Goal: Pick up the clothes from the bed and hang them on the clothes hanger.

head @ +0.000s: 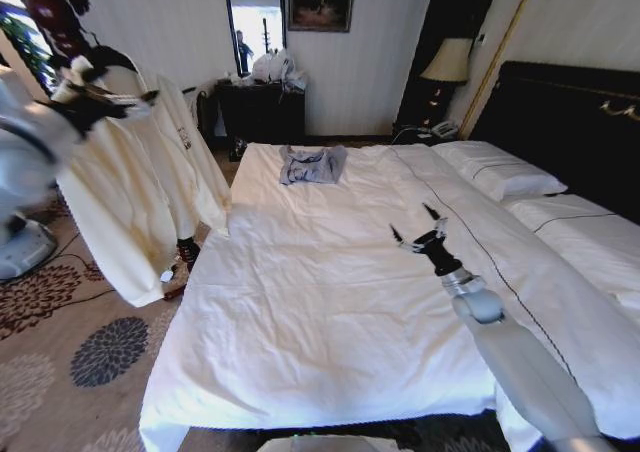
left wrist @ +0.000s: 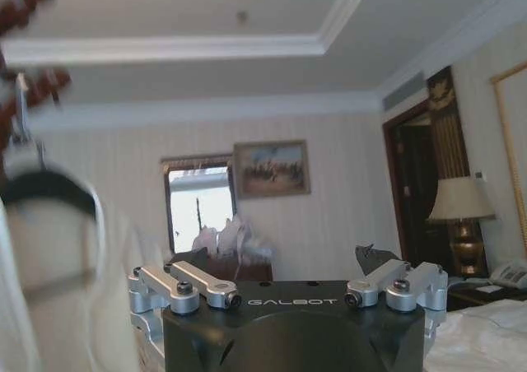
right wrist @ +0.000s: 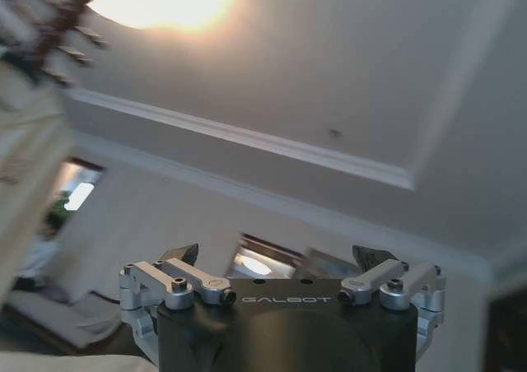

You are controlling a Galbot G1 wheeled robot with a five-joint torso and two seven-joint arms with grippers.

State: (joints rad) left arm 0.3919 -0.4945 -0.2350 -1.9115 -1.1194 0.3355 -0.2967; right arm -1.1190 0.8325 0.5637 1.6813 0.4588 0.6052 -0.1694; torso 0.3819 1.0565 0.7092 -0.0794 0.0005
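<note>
The clothes point(head: 135, 197) hang at upper left, against the left gripper point(head: 95, 107); its grip I cannot tell. The right gripper point(head: 418, 227), open and empty, is above the bed point(head: 320, 302). The left wrist view shows the hanger point(left wrist: 49, 187) close.

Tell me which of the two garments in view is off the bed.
The cream long-sleeved top, hanging beside the bed at the left gripper. The small grey-blue garment lies folded on the sheets, far from the open right gripper.

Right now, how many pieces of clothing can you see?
2: the cream jacket hanging off the bed's left side, and a small grey-blue folded garment lying on the bed near its far end. Others may be hidden.
</note>
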